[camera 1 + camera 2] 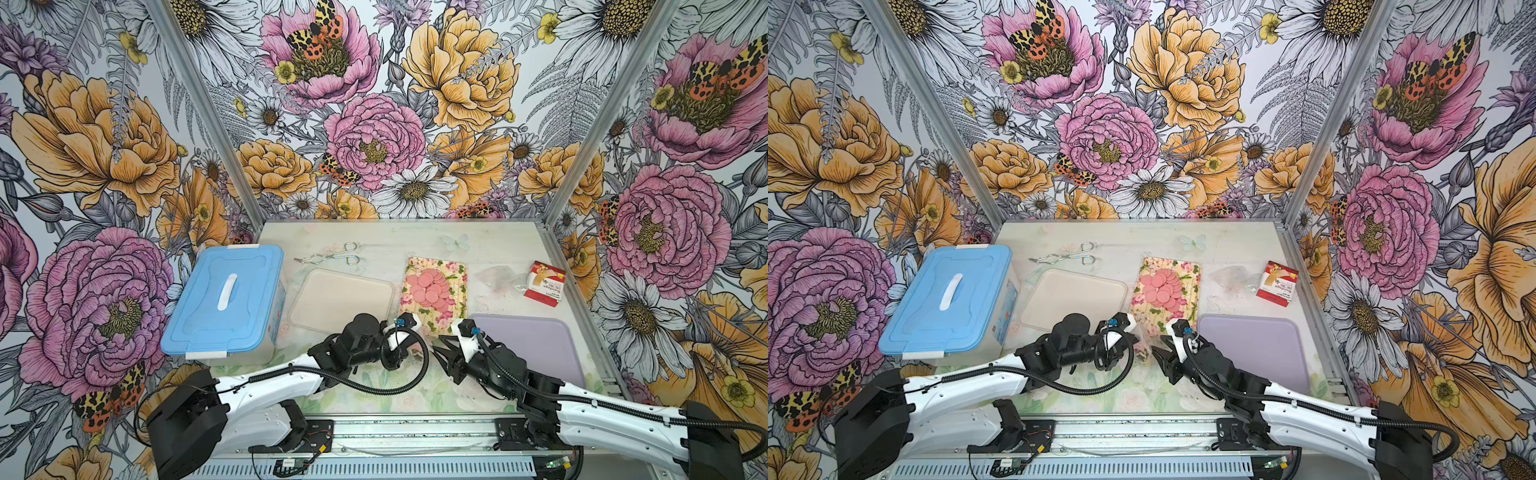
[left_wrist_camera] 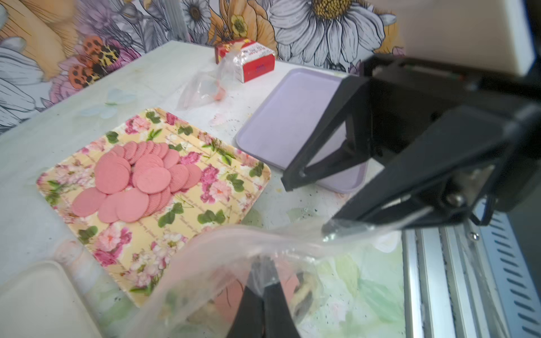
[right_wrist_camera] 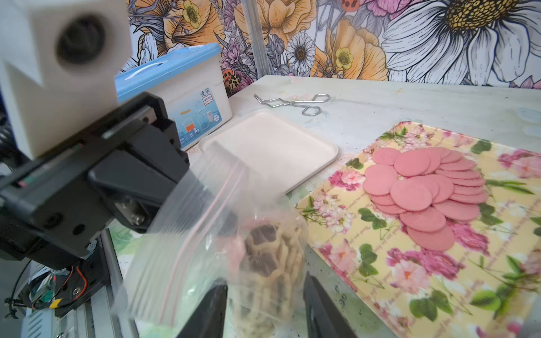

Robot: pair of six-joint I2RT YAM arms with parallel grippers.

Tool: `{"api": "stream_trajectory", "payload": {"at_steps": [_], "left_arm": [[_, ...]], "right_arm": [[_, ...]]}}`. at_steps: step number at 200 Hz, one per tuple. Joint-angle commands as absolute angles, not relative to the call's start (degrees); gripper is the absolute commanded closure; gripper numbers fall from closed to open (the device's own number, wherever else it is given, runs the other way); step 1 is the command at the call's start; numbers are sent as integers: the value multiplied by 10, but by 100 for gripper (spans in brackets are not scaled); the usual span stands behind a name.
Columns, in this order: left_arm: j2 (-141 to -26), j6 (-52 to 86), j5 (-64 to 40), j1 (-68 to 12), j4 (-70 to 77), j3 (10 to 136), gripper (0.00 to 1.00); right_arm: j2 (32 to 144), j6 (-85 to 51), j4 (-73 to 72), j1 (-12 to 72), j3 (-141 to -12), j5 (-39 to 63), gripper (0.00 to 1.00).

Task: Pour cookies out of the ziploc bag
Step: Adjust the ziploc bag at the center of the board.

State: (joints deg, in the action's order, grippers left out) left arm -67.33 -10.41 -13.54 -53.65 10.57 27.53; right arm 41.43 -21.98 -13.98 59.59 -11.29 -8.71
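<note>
Finishes I see
The ziploc bag (image 3: 199, 210) is clear glossy plastic film; cookies (image 2: 152, 180) matt, finely ribbed; floral tray (image 2: 234, 175) glossy; tongs (image 3: 289, 103) bright metal; my left end effector (image 2: 265, 263) matt black plastic.

The white plastic storage box with a sky-blue lid (image 3: 193, 85) is carrying a paper label (image 3: 202, 117) headed by two teal Chinese characters, seemingly 化学; its smaller print is proving too small to read. The small red-and-white cardboard box (image 1: 544, 284) is showing a word resembling "Bandage". The yellow rose-patterned rectangular tray (image 3: 439, 278) is bearing faint cursive lines, unreadable.
</note>
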Motion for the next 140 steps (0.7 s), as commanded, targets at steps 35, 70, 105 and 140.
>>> {"api": "stream_trajectory", "payload": {"at_steps": [35, 70, 105, 140], "left_arm": [[-692, -141, -196, -562, 113, 279, 100], [-652, -148, -178, -570, 97, 267, 100], [-646, -147, -177, -568, 101, 263, 100], [-663, -150, -188, -567, 105, 271, 100]], "right_arm": [[294, -236, -118, 589, -73, -62, 55], [315, -243, -120, 587, -82, -47, 56], [421, -242, -193, 586, -89, 4, 57], [511, -233, -313, 586, -72, 56, 57]]}}
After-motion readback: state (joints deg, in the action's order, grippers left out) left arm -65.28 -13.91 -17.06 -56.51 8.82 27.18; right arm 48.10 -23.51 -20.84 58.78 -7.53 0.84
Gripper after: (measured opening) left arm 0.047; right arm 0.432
